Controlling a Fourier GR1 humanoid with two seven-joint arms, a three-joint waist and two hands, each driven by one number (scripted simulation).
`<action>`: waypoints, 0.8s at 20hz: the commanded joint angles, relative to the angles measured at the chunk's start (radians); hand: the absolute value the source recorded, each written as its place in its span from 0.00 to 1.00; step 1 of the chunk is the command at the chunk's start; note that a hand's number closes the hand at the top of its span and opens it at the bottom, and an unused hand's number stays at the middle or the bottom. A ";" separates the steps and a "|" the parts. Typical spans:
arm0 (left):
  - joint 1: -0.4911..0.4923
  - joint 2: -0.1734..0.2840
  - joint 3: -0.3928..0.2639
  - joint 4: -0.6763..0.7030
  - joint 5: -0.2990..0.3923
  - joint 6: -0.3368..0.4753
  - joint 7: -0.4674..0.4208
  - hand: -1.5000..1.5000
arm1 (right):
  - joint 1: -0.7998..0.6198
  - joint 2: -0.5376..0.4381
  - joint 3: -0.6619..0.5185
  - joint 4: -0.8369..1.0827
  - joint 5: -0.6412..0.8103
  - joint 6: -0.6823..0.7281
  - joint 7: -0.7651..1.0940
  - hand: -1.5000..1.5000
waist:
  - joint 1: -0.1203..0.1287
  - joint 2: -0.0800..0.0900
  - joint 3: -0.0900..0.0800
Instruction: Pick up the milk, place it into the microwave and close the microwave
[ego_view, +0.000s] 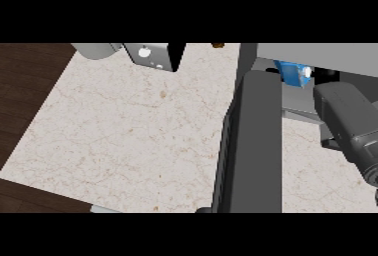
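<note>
Right arm reaching toward the microwave. The milk carton, blue and white, sits inside the cavity, just beyond the arm's far end. The hand and its fingers are hidden; whether apart or together cannot be told. The open microwave door stands edge-on, left of the arm, over the marble counter.

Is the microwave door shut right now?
No, the microwave door stands swung open, with the blue milk carton visible past it.
</note>
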 joint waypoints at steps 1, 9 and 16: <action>-0.012 -0.008 -0.012 0.007 -0.028 -0.002 -0.001 0.00 | -0.052 0.028 0.040 0.017 0.041 -0.012 0.067 0.00 | -0.002 -0.009 -0.004; -0.007 -0.009 -0.038 0.017 -0.038 -0.016 0.013 0.00 | -0.094 0.107 0.023 -0.001 0.026 -0.119 0.108 0.00 | -0.008 -0.011 -0.002; 0.002 -0.050 -0.054 0.053 -0.073 -0.051 -0.015 0.00 | -0.120 0.164 -0.002 -0.032 0.007 -0.161 0.085 0.00 | -0.037 -0.024 -0.004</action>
